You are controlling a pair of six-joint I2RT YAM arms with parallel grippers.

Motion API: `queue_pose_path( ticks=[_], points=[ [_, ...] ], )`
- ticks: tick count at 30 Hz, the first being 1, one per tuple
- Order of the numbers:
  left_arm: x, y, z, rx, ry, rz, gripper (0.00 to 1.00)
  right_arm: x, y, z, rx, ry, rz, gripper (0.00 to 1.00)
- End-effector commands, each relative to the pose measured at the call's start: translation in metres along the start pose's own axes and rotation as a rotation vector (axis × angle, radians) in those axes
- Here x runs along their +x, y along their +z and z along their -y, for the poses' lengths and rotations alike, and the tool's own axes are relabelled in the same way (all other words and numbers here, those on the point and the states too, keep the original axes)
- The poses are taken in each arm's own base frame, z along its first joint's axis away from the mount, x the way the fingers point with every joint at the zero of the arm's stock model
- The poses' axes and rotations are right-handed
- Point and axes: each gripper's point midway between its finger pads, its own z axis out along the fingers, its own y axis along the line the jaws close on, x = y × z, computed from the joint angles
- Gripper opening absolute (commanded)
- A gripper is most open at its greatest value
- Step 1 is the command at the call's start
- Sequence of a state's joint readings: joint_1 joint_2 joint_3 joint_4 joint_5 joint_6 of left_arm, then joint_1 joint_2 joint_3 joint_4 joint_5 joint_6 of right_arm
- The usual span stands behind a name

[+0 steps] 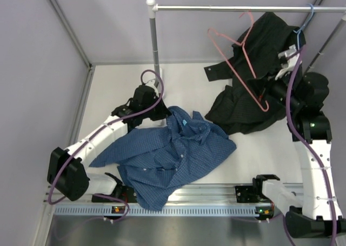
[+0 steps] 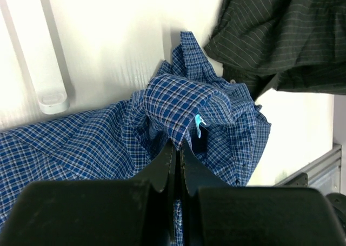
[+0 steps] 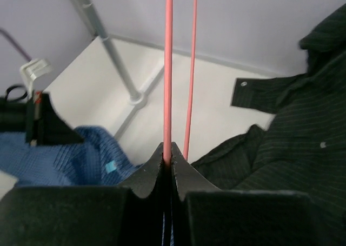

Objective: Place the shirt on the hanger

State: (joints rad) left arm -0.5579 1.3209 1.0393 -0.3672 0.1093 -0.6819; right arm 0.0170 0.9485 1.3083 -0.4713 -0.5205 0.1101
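The blue checked shirt [image 1: 167, 159] lies crumpled on the white table, near the middle front. My left gripper [image 1: 161, 114] is at its far edge and is shut on a fold of fabric by the collar. In the left wrist view the shirt [image 2: 178, 102] bunches up right in front of the closed gripper [image 2: 177, 146]. The pink-red wire hanger [image 1: 244, 47] is held up at a slant in front of the black shirt. My right gripper [image 1: 267, 100] is shut on its lower wire. In the right wrist view the hanger [image 3: 168, 67] rises straight from the closed gripper [image 3: 168, 151].
A black striped shirt [image 1: 254, 105] hangs from a light blue hanger [image 1: 305, 21] on the metal rail [image 1: 232, 8] and drapes onto the table at the back right. The rack's upright pole [image 1: 154, 46] stands just behind my left gripper. Grey walls close off the back and left.
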Motion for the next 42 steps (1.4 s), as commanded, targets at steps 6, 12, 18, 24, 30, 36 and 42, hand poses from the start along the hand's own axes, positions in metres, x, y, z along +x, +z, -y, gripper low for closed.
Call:
queue_pose_path(
  ticks=[6, 12, 18, 24, 30, 36, 42],
  points=[
    [-0.043, 0.010, -0.008, -0.072, 0.040, 0.107, 0.00, 0.105, -0.052, -0.108, -0.485, 0.021, -0.157, 0.00],
    [-0.061, 0.020, -0.013, -0.061, 0.039, 0.095, 0.00, 0.157, -0.074, -0.105, -0.378, 0.049, -0.243, 0.00],
    [-0.064, 0.016, -0.002, -0.019, 0.036, 0.091, 0.00, 0.166, -0.078, -0.099, -0.332, 0.061, -0.285, 0.00],
    [-0.058, 0.003, 0.018, 0.079, 0.072, 0.063, 0.00, 0.172, -0.076, -0.102, -0.356, 0.080, -0.304, 0.00],
    [-0.049, -0.012, 0.057, 0.191, 0.236, 0.059, 0.00, 0.178, -0.073, -0.119, -0.476, 0.111, -0.321, 0.00],
    [-0.039, -0.037, 0.077, 0.283, 0.332, 0.048, 0.00, 0.176, -0.060, -0.120, -0.490, 0.127, -0.313, 0.00],
    [-0.015, -0.059, 0.090, 0.287, 0.469, -0.033, 0.00, 0.163, -0.047, -0.136, -0.656, 0.075, -0.249, 0.00]
  ],
)
